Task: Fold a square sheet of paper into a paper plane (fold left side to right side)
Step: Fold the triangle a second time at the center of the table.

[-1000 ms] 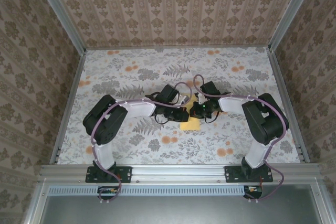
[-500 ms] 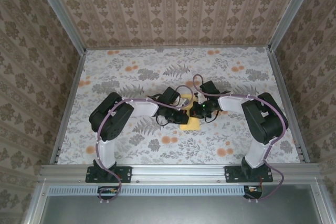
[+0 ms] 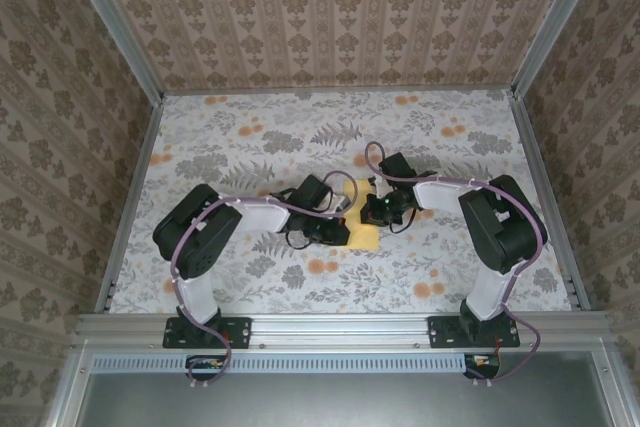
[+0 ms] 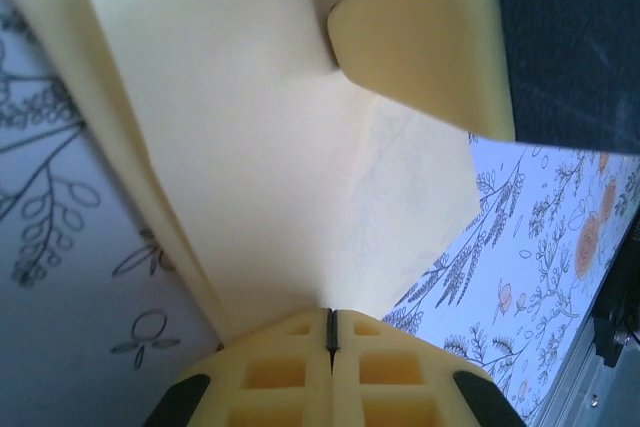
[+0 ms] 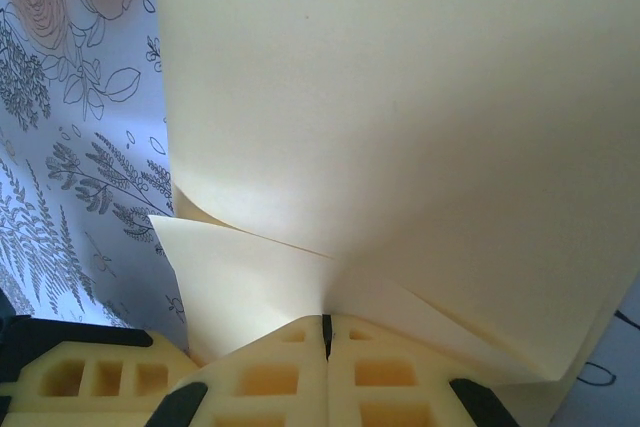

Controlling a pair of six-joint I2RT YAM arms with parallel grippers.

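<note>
The square sheet of paper (image 3: 366, 235), pale yellow, lies bent in overlapping layers at the middle of the table between my two grippers. My left gripper (image 3: 342, 230) comes at it from the left. In the left wrist view its jaws (image 4: 331, 313) are shut, with the sheet (image 4: 280, 147) rising straight out of their tips. My right gripper (image 3: 378, 215) sits on the sheet's right side. In the right wrist view its jaws (image 5: 326, 319) are shut too, pinching curved layers of the sheet (image 5: 400, 97). The right fingertips show in front of the paper, and the left fingers (image 5: 90, 377) show at the lower left.
The table wears a floral cloth (image 3: 250, 137) with orange flower prints (image 3: 322, 267). Patterned walls with aluminium rails (image 3: 135, 177) close in the left, right and back sides. A metal rail (image 3: 340, 327) carrying both arm bases runs along the near edge.
My left arm has swung nearer, and its gripper has slid a little toward the front left along the paper. More of the sheet shows between the grippers. The right arm has hardly moved.
</note>
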